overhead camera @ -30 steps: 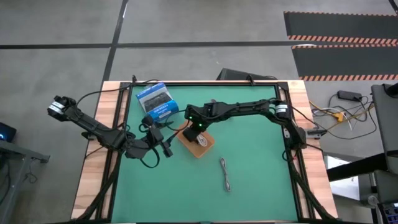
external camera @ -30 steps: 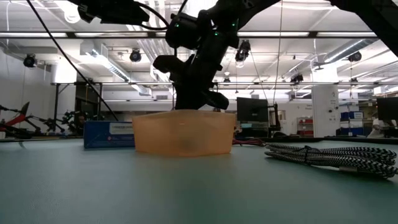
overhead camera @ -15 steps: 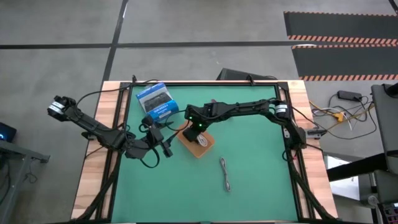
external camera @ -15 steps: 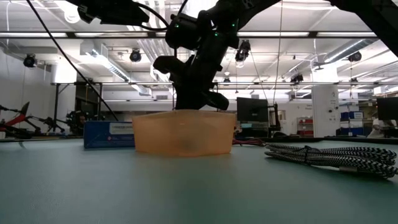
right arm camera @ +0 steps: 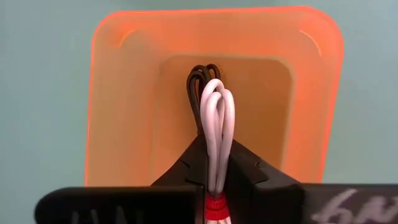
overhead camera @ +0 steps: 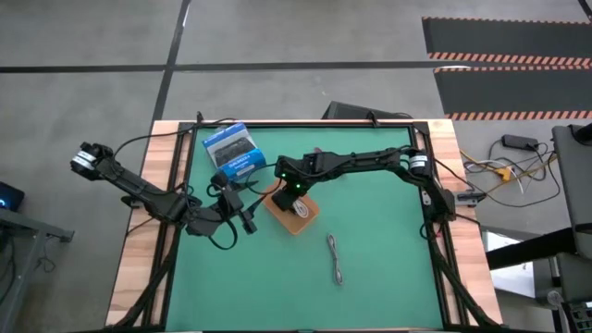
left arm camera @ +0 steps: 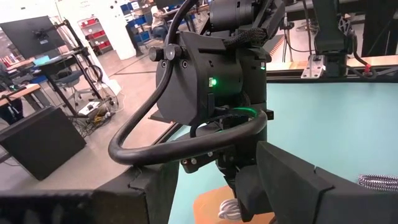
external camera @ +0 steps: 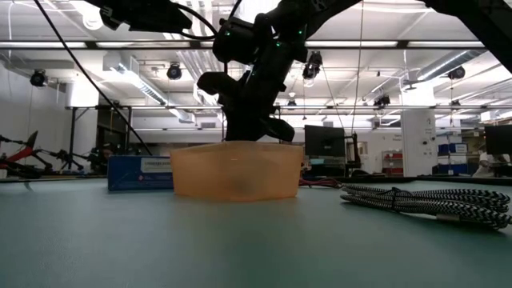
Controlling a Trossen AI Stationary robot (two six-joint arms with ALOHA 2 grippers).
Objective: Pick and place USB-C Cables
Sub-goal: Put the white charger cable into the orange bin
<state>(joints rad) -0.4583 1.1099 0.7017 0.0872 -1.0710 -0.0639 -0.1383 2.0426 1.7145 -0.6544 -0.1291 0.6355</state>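
Observation:
The orange tray (overhead camera: 306, 221) (external camera: 236, 171) stands on the green mat near its middle. My right gripper (overhead camera: 295, 192) (right arm camera: 215, 169) hangs over it, pointing down, shut on the white cable with a red band (right arm camera: 218, 118). A dark bundled cable (right arm camera: 196, 87) lies on the tray floor under the white loops. The grey braided cable (overhead camera: 337, 260) (external camera: 424, 200) lies stretched out on the mat, nearer the near edge than the tray. My left gripper (overhead camera: 247, 220) waits open just left of the tray, facing the right arm. My right gripper pinches the white cable between its two fingers just past its red band (right arm camera: 215, 202), with the fingers coming from above and pointing down into the tray. The looped end (right arm camera: 217, 96) reaches down over the tray floor; I cannot tell whether it touches.
A blue-and-white box (overhead camera: 233, 153) (external camera: 140, 173) lies on the mat toward the far left corner, behind the tray. Black wiring trails from the left arm near its gripper. The wooden frame (overhead camera: 139, 268) borders the mat. Open mat lies toward the near edge and the right.

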